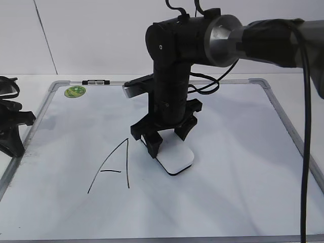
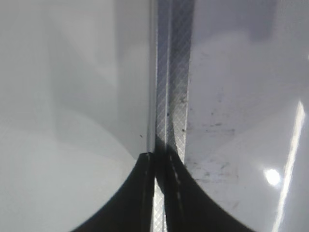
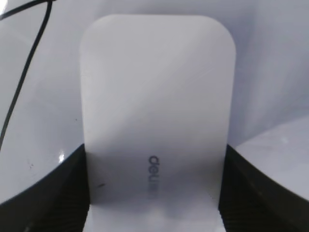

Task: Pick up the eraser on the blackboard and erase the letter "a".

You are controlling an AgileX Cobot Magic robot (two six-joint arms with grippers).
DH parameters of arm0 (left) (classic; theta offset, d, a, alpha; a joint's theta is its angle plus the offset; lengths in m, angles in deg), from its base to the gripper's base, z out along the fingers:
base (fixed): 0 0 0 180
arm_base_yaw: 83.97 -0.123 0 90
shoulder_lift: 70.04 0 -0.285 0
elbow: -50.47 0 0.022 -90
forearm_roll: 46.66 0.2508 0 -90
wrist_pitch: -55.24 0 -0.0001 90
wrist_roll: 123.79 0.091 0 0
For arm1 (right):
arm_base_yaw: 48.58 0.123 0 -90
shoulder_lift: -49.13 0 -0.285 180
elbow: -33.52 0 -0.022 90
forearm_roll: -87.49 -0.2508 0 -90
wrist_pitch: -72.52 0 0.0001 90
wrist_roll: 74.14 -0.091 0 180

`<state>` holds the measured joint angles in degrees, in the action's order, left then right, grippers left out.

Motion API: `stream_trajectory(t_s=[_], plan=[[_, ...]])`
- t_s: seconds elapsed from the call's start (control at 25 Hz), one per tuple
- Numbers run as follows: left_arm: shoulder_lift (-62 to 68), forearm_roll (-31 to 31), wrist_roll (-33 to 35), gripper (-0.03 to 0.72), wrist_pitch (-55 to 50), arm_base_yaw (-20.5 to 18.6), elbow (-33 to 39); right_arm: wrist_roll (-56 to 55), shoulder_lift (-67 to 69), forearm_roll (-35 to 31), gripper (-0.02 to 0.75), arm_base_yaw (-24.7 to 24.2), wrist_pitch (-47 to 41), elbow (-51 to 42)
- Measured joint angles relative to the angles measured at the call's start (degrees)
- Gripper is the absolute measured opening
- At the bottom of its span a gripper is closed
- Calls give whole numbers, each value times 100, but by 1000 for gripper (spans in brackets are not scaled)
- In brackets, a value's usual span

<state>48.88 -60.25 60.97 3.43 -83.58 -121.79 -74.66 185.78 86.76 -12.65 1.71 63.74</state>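
Note:
The white eraser (image 1: pixel 177 161) lies flat on the blackboard (image 1: pixel 238 152), right of centre. My right gripper (image 1: pixel 168 143) points down with a black finger against each long side of it, shut on it. In the right wrist view the eraser (image 3: pixel 154 96) fills the space between the fingers (image 3: pixel 154 193), grey print facing up. No small letter "a" shows in any view. A large capital "A" (image 1: pixel 114 169) is drawn left of the eraser. My left gripper (image 1: pixel 17 147) is shut and empty over the board's left frame (image 2: pixel 176 96).
A round green sticker (image 1: pixel 75 91) sits at the board's far left corner. A small black-and-white marker (image 1: pixel 96 81) lies on the far frame. A black marker stroke (image 3: pixel 24 72) runs left of the eraser. Smudges mark the board near the left frame (image 2: pixel 217 130).

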Motion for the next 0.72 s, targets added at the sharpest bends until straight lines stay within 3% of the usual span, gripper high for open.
stream_trajectory(t_s=[0.72], plan=[[0,10,0,18,0,0,0,-118,2,-276,531,-490,14,0]])
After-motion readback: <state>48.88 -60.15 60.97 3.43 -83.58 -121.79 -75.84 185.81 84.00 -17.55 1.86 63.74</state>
